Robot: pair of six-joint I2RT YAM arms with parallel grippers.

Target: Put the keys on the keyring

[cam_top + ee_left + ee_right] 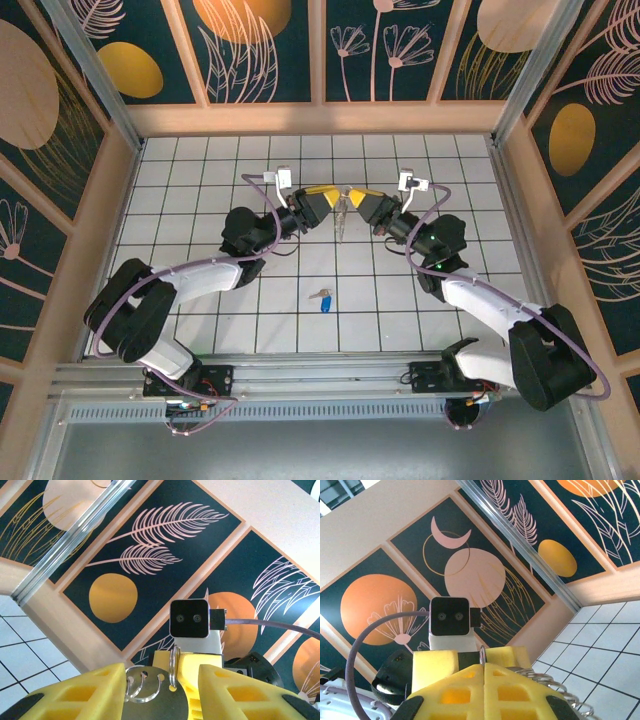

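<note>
Top external view shows the key (322, 299) lying on the desk (200, 180), toward the near edge from both pincers and about midway between them, long axis roughly left-right, while the right pincer (354, 203) is clamped on the keyring (343, 220) and the left pincer (332, 203) stands apart around it, grip unclear.

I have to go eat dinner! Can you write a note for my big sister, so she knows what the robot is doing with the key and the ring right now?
Left tool: fingers apart around the thin pale silvery keyring loop; can't tell if it grips.
Right tool: shut on that loop, which is held up between both arms over the white tiled table.
Small silver key with a bright blue plastic head: lying on the table, nearer the arm bases, nothing touching it.
Done: loop is off the table.
Left: pick up the key and thread it on.
</note>
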